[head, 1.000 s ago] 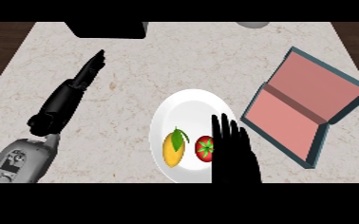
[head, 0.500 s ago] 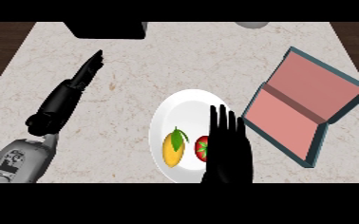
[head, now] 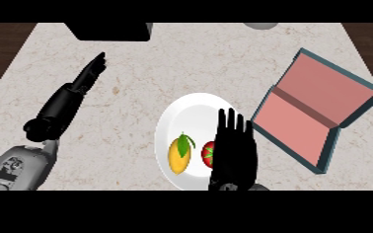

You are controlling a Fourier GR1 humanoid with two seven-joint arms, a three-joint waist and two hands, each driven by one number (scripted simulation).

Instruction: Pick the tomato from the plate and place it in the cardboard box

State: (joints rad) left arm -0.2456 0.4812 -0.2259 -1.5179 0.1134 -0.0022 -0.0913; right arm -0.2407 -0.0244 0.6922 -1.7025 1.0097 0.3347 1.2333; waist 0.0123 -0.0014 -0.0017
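I have the right robot hand (head: 233, 150) above the right part of the plate (head: 191, 109), with its fingers straight and close together, pointing away from me. It holds nothing. It covers most of the tomato (head: 208, 154), so I see only a red edge with a bit of green at the left side of the palm. I cannot tell if the palm touches the tomato or only hangs over it.

The tomato lies on the plate, just beside a yellow fruit (head: 180, 154) with a green leaf. The two are very near, so I judge that the fingers must close around the tomato from the right side, otherwise they can push the yellow fruit.

The box (head: 317, 111) lies open on the worktop (head: 138, 89), to the right of the plate and near its rim, with the pink inside facing up. This is convenient: the way from plate to box is short and on the same side as the working arm.

The left robot hand (head: 89, 75) rests at the left, well apart from the plate, fingers straight, holding nothing. I think the grasp is not yet done.
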